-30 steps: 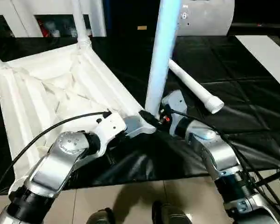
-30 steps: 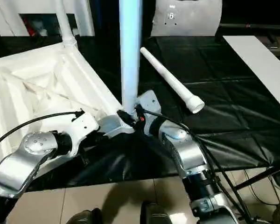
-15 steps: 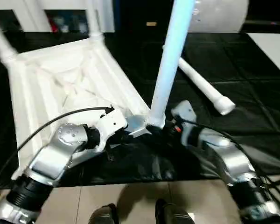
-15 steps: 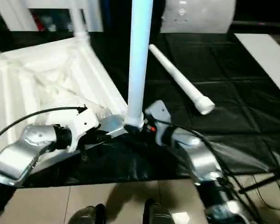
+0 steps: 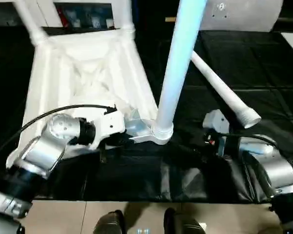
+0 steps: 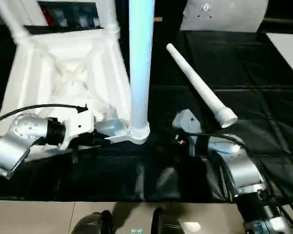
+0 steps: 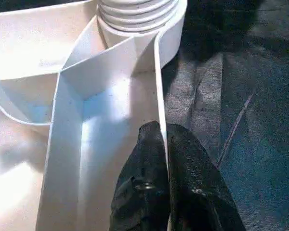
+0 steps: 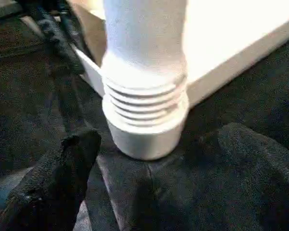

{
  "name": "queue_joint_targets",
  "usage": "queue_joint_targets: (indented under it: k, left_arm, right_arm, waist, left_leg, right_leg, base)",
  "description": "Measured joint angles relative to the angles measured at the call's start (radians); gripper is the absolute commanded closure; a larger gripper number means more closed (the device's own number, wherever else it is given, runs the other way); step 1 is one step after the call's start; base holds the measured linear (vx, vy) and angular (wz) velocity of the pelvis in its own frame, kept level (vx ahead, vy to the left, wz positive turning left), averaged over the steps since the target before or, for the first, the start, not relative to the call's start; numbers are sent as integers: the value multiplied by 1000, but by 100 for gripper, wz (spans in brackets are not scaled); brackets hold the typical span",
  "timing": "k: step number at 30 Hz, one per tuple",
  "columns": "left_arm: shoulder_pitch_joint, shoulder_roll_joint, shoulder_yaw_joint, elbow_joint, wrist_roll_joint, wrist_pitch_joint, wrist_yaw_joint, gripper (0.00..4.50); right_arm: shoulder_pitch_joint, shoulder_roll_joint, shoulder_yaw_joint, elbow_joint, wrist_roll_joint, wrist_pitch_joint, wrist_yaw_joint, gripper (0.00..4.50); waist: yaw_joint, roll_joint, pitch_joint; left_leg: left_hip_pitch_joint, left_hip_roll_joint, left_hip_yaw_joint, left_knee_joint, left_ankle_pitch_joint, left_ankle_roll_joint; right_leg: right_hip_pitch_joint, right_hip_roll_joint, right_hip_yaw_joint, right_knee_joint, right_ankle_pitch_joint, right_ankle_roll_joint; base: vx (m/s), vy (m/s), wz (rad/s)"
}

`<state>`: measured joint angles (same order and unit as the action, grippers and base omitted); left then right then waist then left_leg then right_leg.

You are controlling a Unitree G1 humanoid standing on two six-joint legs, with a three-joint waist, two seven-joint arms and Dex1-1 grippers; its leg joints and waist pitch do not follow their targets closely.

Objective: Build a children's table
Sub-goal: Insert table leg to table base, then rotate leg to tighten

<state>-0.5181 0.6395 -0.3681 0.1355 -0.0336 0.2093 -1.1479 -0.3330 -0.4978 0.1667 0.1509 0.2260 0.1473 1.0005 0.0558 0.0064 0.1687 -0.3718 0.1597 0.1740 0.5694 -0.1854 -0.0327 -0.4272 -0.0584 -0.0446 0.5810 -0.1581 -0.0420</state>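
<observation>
The left arm reaches in from the left, its gripper (image 7: 166, 159) pinched tight on a thin wall of the table top (image 5: 88, 73), one finger each side. The right gripper (image 8: 159, 144) is spread wide, its fingers (image 8: 58, 178) apart and clasping nothing, forearm angling in from the right

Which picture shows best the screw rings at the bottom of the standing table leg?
The right wrist view: the rings sit close and whole above the corner socket. The left wrist view catches them at its edge; in the eye views they are tiny.
</observation>
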Motion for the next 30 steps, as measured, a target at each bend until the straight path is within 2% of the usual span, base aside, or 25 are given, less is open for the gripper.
queue_joint_targets:
  k: [5, 13, 15, 17, 25, 30]
  left_arm:
    - [-39, -3, -16, 60, 13, -61, -34, 450]
    - [-44, -15, -27, 74, 19, -94, -69, 450]
    - [-45, -15, -28, 77, 19, -102, -70, 450]
    - [-45, -15, -28, 79, 19, -105, -70, 450]
    - [-45, -16, -23, 79, 22, -107, -77, 450]
    - [-45, -16, -23, 79, 22, -107, -80, 450]
  right_arm:
    - [-58, 6, 13, 13, -20, -27, 3, 2]
    - [-92, 36, 45, 33, -38, -49, 35, 2]
    - [-102, 43, 50, 54, -34, -49, 50, 35]
    - [-105, 53, 51, 67, -29, -48, 57, 40]
    - [-123, 59, 57, 110, -23, -41, 97, 129]
    - [-131, 61, 57, 118, -15, -40, 111, 164]
  waist:
    - [1, 0, 0]
    - [3, 0, 0]
    - [2, 0, 0]
    - [3, 0, 0]
    - [2, 0, 0]
    - [2, 0, 0]
  left_leg:
    - [-6, 2, 0, 9, 0, 0]
    - [-11, 2, 0, 20, -3, -6]
    - [-12, 2, 0, 21, -3, -5]
    - [-12, 2, 0, 21, -2, -4]
    - [-12, 3, 0, 21, 0, -1]
    - [-13, 3, 0, 21, -1, -1]
  right_leg:
    - [-8, 0, 0, 9, 0, -1]
    - [-8, -1, 2, 13, 0, -1]
    - [-8, -1, 2, 14, 1, -2]
    - [-8, -1, 1, 14, 1, -2]
    - [-8, -1, 1, 14, 1, -2]
    - [-8, -1, 1, 14, 1, -2]
  base:
    - [0, 0, 0]
    - [0, 0, 0]
    - [0, 0, 0]
    - [0, 0, 0]
    - [0, 0, 0]
    - [0, 0, 0]
